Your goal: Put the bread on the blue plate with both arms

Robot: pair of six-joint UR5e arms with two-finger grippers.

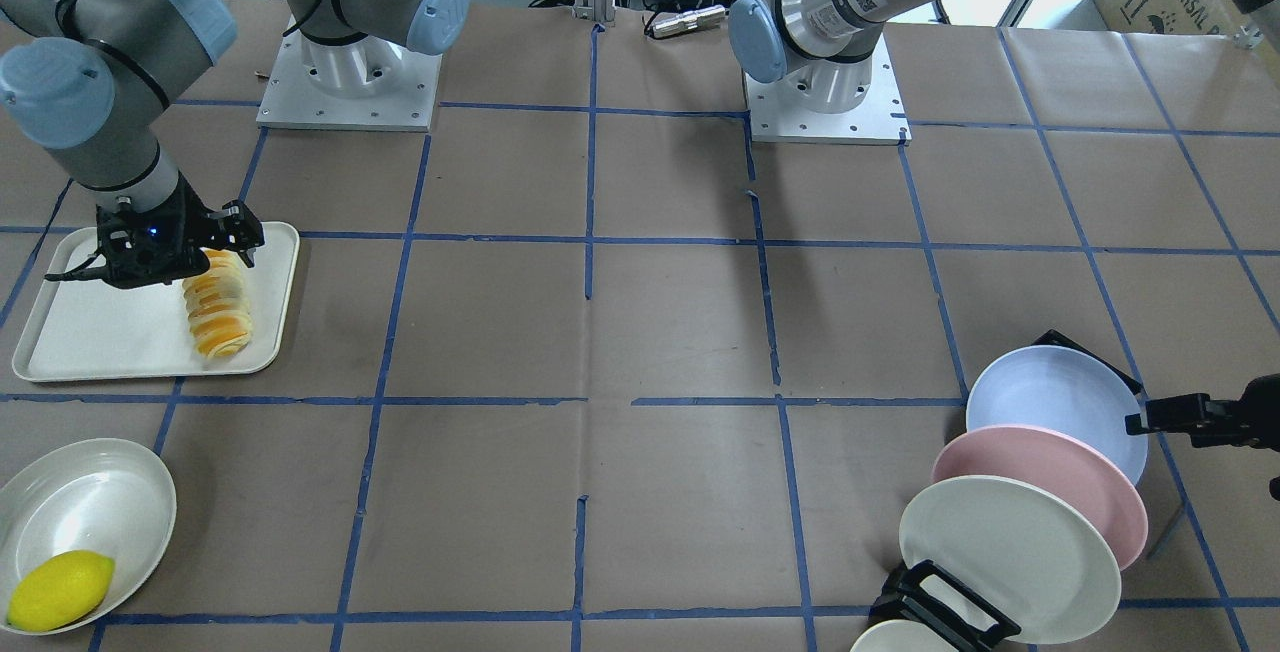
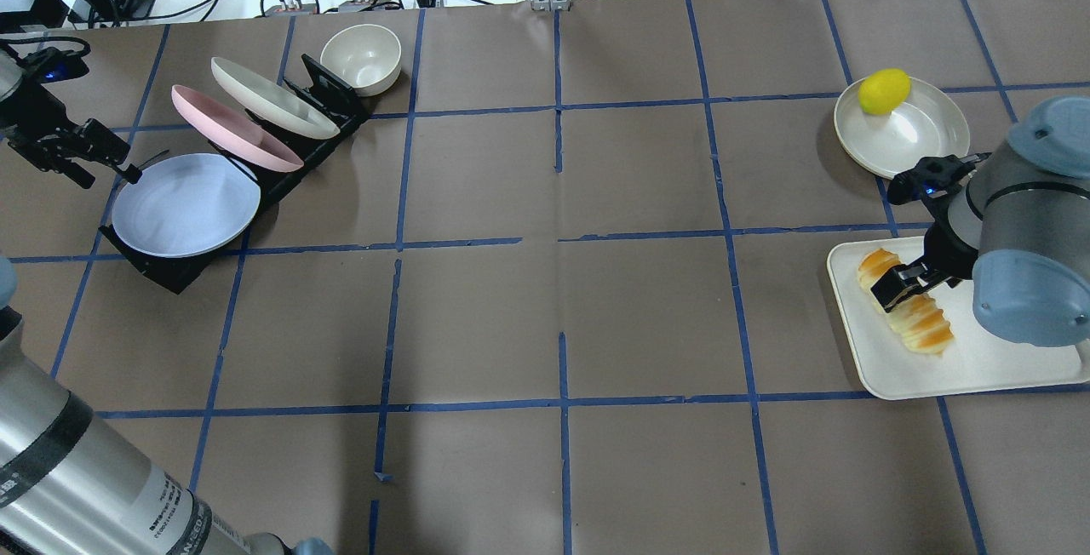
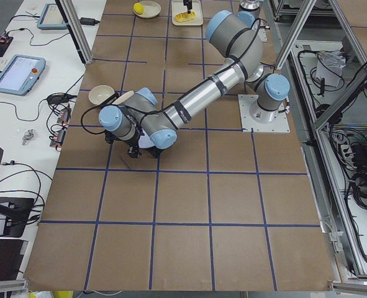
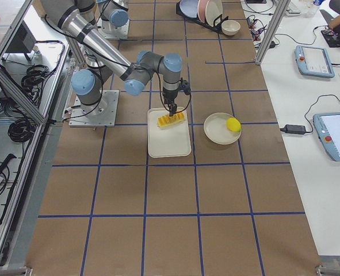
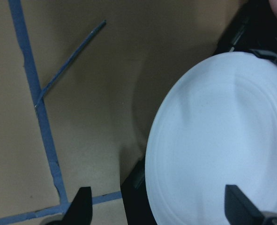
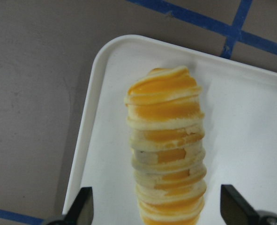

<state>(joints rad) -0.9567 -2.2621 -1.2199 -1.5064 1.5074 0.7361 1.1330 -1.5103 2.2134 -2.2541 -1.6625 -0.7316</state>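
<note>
The striped orange and cream bread [image 1: 218,307] lies on a white tray [image 1: 100,332]; it also shows in the overhead view [image 2: 915,317] and the right wrist view [image 6: 166,150]. My right gripper [image 2: 898,287] is open just above the bread's end, one finger on each side of it and apart from it [image 6: 159,208]. The blue plate [image 2: 183,206] leans in the end slot of a black rack [image 2: 162,270]. My left gripper [image 2: 109,176] is open and empty at the plate's outer rim. In the left wrist view [image 5: 160,208] one fingertip is over the plate [image 5: 222,140], the other over the table.
A pink plate [image 2: 230,125] and a cream plate [image 2: 272,100] stand in the same rack, with a small bowl [image 2: 362,57] behind it. A yellow lemon [image 2: 883,91] lies in a shallow white dish [image 2: 920,134] beyond the tray. Brown table with blue tape lines between the arms.
</note>
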